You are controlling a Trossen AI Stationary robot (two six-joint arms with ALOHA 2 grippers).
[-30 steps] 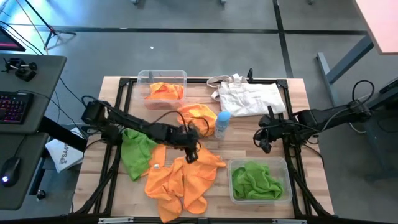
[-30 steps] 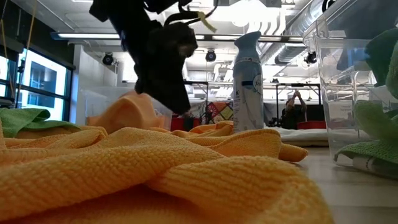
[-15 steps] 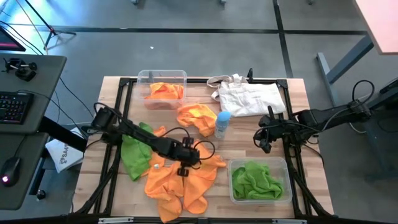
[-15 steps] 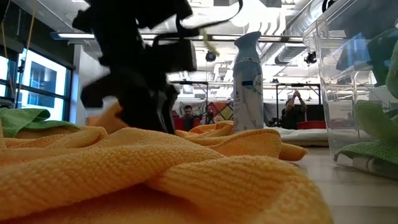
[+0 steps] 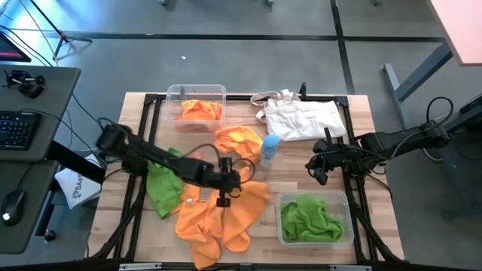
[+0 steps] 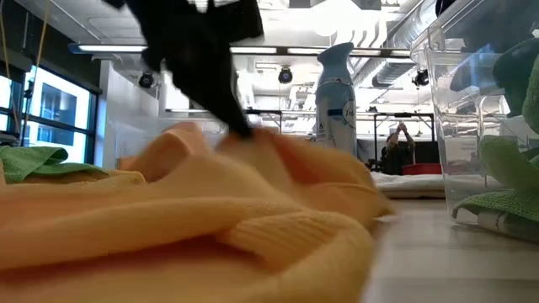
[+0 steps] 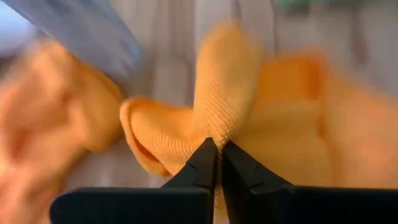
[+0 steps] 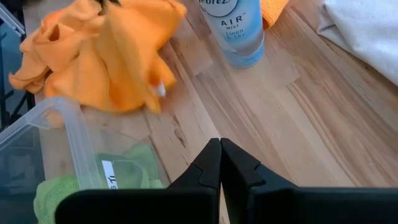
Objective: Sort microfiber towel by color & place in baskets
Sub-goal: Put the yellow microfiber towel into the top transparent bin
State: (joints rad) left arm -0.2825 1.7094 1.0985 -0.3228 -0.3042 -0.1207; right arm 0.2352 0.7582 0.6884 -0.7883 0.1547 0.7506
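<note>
Orange microfiber towel [image 7: 224,93] pinched in a raised fold between the closed fingers of the left gripper [image 5: 224,197], at the upper edge of the orange heap [image 5: 218,222] spread over the near-centre of the table [image 5: 354,113]. Fold seen standing up just beyond the fingertips [image 7: 205,152] in the left wrist view; rest of the cloth draped to both sides and touching the heap beneath. Green towel [image 5: 164,184] lying behind the gripper, under the left arm. Separate orange towel [image 5: 239,141] lying ahead of the fingers, touching a light-blue air-freshener bottle [image 5: 269,148]. Far basket [image 5: 197,105] already holding orange cloth, well beyond the fingers; near basket [image 5: 312,218] holding green cloth [image 5: 309,218], off to the side of the heap. White tote bag [image 5: 301,119] at the far edge. Right gripper [image 5: 320,172] idle above bare wood beside the near basket, fingers pressed together on nothing. Risks, as judged: grip limited to a thin ridge of fabric, so slippage likely on a fast lift; towels in the heap overlapping, so a second one possibly dragged along or dropped short of the basket; trailing cloth on the way to the far basket liable to sweep the upright bottle and tip it; snagging of the green towel under the arm also possible.
</note>
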